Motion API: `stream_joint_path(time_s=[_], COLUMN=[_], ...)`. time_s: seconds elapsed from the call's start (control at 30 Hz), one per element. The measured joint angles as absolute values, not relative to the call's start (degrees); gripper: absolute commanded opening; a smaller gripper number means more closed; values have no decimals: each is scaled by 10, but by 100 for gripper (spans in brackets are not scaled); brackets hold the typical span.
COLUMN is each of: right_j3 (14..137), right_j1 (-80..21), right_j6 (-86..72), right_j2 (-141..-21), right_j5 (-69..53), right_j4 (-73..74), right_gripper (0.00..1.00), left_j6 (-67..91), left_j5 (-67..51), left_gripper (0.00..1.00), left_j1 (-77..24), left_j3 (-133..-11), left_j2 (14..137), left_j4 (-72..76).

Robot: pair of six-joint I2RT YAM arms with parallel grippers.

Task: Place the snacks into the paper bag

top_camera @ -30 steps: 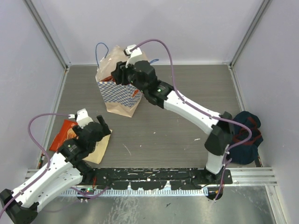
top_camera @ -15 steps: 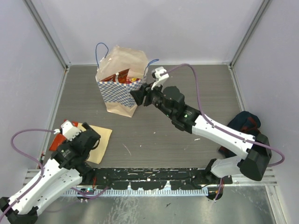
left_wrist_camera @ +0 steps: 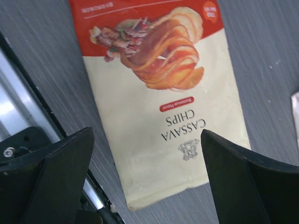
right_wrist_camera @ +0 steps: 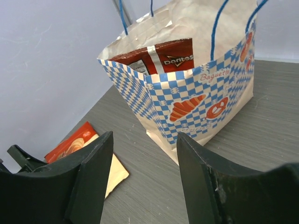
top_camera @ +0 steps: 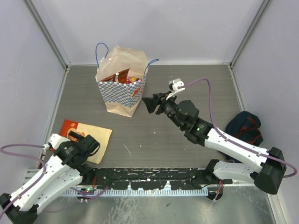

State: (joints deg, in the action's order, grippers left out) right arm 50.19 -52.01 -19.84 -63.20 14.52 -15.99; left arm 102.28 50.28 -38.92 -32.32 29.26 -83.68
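The paper bag [top_camera: 120,88] stands upright at the back left, tan with a blue-and-white checked band and blue cord handles; it also shows in the right wrist view [right_wrist_camera: 196,93]. A red Doritos bag [right_wrist_camera: 163,58] sticks up inside it. A cream and red-orange cassava chips packet [top_camera: 88,133] lies flat on the table at the front left, seen close in the left wrist view [left_wrist_camera: 159,102]. My left gripper [top_camera: 81,140] is open and empty, just above the packet's near edge. My right gripper [top_camera: 152,103] is open and empty, to the right of the bag.
A dark navy cloth bag with red trim [top_camera: 245,128] lies at the right edge. A black slotted rail [top_camera: 149,177] runs along the table's front edge. Metal frame posts and grey walls enclose the back and sides.
My right gripper has pulled out of the paper bag and back to the right, open. My left arm has drawn back toward the front edge, uncovering the cassava chips packet.
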Motion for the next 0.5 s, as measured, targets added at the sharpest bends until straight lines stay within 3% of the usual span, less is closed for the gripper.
stream_joint_path(time_s=[0.23, 0.5], right_j3=[463, 439], right_j1=[-516, -509], right_j6=[-197, -201], right_j2=[-620, -599], right_j5=[154, 153], right_j4=[-163, -162], right_gripper=[65, 65], left_j6=[1119, 1128], left_j5=[520, 514], left_gripper=[98, 98], left_j1=[-360, -280], left_j3=[-324, -307], left_j2=[406, 385], left_j4=[-878, -896])
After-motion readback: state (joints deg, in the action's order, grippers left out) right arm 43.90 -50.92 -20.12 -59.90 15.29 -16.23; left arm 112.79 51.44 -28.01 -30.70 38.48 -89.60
